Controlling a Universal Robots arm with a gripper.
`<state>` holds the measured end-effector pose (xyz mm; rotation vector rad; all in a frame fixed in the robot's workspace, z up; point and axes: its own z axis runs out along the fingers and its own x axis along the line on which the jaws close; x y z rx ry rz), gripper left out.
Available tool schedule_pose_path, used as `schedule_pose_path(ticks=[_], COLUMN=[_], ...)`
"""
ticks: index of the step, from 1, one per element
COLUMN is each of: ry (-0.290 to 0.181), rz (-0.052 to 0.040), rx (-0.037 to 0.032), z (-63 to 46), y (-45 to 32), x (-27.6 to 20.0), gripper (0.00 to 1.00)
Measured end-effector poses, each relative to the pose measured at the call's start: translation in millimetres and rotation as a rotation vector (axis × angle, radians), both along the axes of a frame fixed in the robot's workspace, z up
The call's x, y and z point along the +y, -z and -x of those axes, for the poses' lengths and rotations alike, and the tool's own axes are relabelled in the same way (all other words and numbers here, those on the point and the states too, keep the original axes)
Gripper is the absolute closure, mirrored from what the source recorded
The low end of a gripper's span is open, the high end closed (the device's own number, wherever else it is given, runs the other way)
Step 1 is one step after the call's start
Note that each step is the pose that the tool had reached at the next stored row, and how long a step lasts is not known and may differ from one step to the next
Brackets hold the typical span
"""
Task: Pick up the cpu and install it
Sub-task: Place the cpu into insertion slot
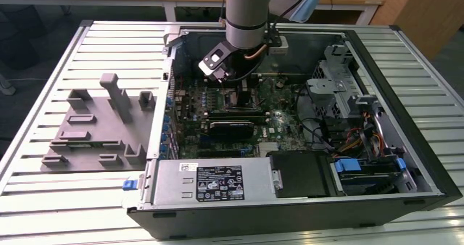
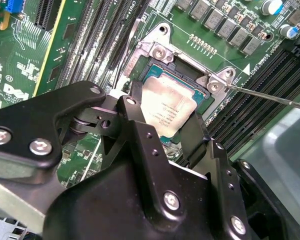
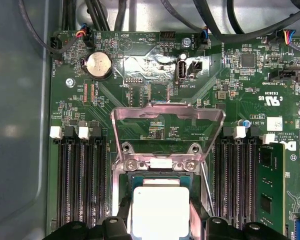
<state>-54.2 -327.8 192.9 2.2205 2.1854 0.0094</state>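
Cpu (image 2: 167, 107) lies lid-up between the two black fingers (image 2: 197, 142), which are closed against two opposite edges of it. It sits at the open socket of the motherboard (image 3: 230, 85). Whether it is fully seated cannot be told.

- **Orientation:** The chip is square, with no long axis. In the first wrist view the cpu (image 3: 160, 210) lies with its edges parallel to the socket frame. A thin green rim shows beyond the silvery lid.
- **Markings:** Several lines of small dark print cross the lid, too small to read.
- **Socket hardware:** The metal load plate (image 3: 167, 111) stands hinged open beyond the socket. The thin wire lever (image 2: 270, 95) is released beside it.
- **Surroundings on the board:** Memory slots (image 3: 80, 185) flank the socket on both sides. A coin cell (image 3: 99, 65) sits further off.

In the exterior view the robot arm (image 1: 246, 11) reaches down into the open computer case (image 1: 435, 147). The power supply (image 1: 210, 182), which carries a printed label, fills the near edge. A grey fixture block (image 1: 94, 125) lies on the slatted tabletop (image 1: 43, 196) at the exterior view's left.
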Motion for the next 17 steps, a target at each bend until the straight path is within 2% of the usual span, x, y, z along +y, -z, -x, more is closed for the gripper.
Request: schedule_pose_path(ticks=[7,9,10,14,17], ry=[0.000,0.000,0.000,0.000,0.000], rz=[0.0002,0.0002,0.0002,0.0002,0.0002], rx=[0.0001,0.0001,0.0001,0.0001,0.0001], z=[0.0,0.0,0.0,0.0,0.0], y=[0.2,0.3,0.3,0.3,-2.8], x=[0.0,0.0,0.0,0.0,0.0], gripper=[0.46,0.45,0.38,0.38,0.38])
